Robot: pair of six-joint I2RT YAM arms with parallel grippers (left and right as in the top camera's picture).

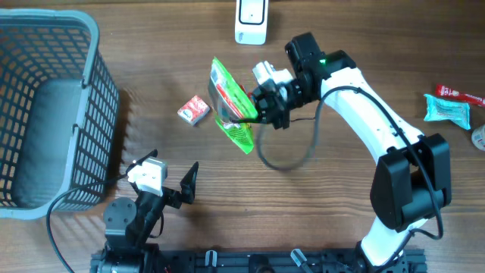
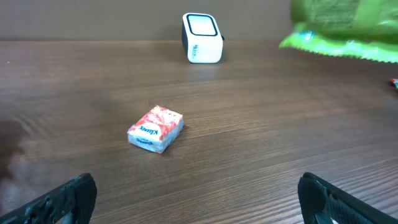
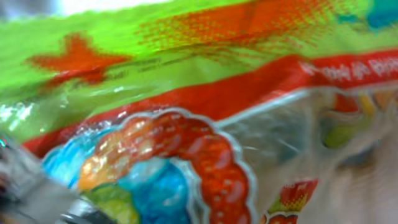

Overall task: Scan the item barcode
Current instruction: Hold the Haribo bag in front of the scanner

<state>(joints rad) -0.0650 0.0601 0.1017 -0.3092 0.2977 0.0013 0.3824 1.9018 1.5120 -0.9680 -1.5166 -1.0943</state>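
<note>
Close in by the arm bases, the left gripper (image 1: 170,168) hovers over the wooden table (image 1: 318,205) with its fingers spread wide and nothing between them, well short of the scanner (image 1: 251,19); farther out, a small red-and-white tissue pack (image 1: 194,110) lies flat, on the near side of the scanner and a little to its left; just right of the pack, the right gripper (image 1: 261,106) is pinched on a green snack bag (image 1: 231,102), holding it tilted above the table, near the scanner's front but apart from it; the white scanner stands upright at the far edge; a grey basket (image 1: 95,45) sits well to its left.
</note>
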